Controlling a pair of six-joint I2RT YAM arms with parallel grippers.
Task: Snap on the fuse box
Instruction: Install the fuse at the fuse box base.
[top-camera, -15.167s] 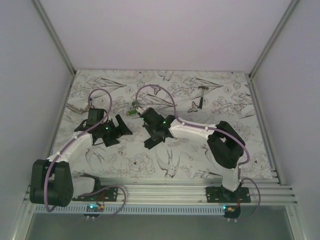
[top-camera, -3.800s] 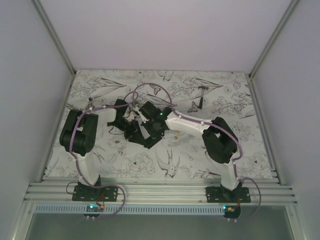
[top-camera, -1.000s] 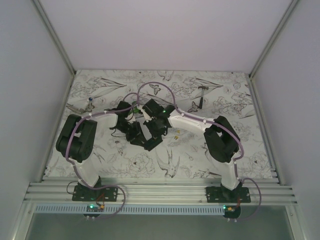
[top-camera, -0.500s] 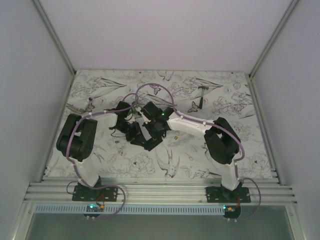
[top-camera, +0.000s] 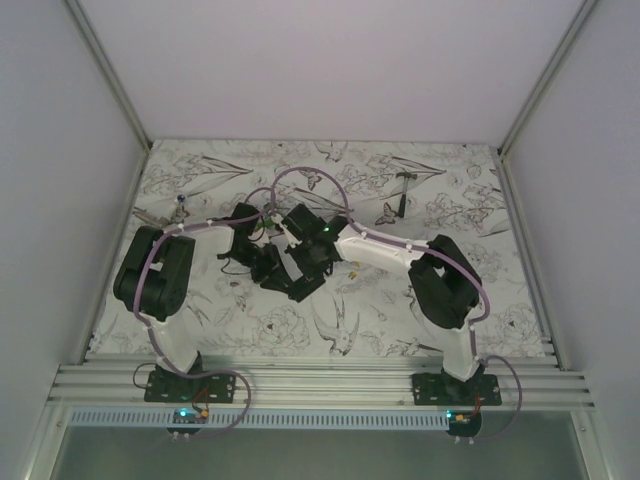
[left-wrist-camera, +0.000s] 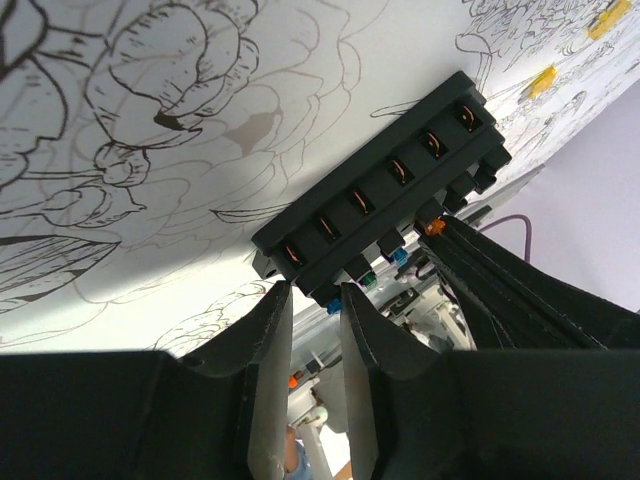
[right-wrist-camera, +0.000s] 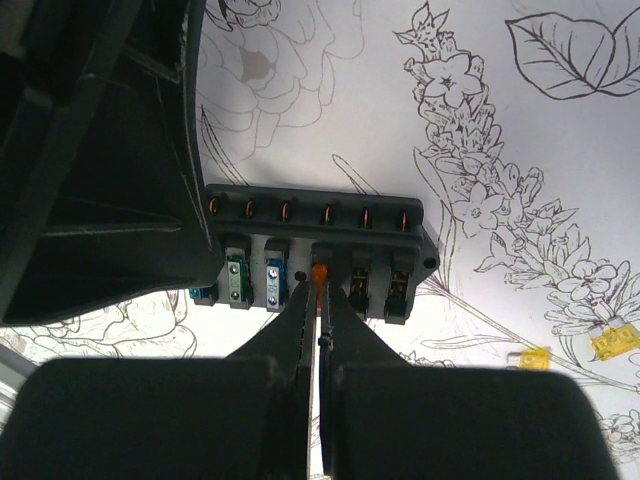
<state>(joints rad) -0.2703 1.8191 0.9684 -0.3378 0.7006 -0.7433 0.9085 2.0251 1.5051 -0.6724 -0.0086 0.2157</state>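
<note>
In the left wrist view the black fuse box (left-wrist-camera: 380, 210) lies on the patterned table, a row of copper contacts along its top. My left gripper (left-wrist-camera: 307, 300) is shut on its near end. From the right wrist view the fuse box (right-wrist-camera: 315, 240) shows green and blue fuses (right-wrist-camera: 255, 280) seated in its left slots. My right gripper (right-wrist-camera: 320, 285) is shut on an orange fuse (right-wrist-camera: 320, 272) that stands in a middle slot. From above, both grippers meet over the table's middle left and hide the box.
Two loose yellow fuses (right-wrist-camera: 612, 343) lie on the table right of the box. A small hammer-shaped tool (top-camera: 404, 190) lies at the back right. A metal tool (top-camera: 150, 215) lies at the left edge. Grey walls close in three sides.
The left jaws have closed on the box. Both arms have stayed together at the middle left, with the right arm shifted only slightly.
</note>
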